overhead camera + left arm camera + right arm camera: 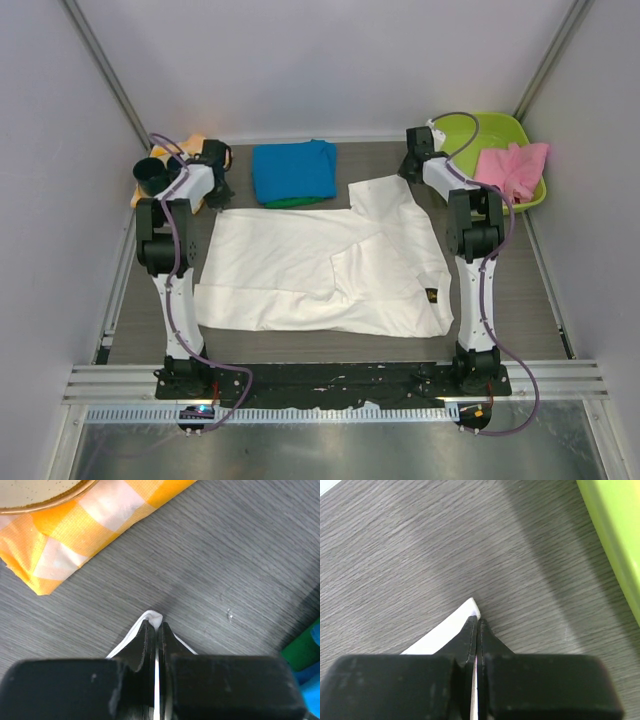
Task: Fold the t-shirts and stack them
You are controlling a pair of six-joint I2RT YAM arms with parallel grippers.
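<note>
Bolted along the near edge, the black base plate (330,378) is seen first, with the grey table (520,290) stretching beyond it. Most of that surface is covered by the white t-shirt (320,275), spread flat between the arms. Behind it the folded turquoise t-shirt (293,170) is laid upon a green t-shirt (290,202), of which only an edge is shown. A far left corner of the white fabric is pinched between the closed fingers of the left gripper (156,625); a far right corner is clamped likewise by the right gripper (476,620).
</note>
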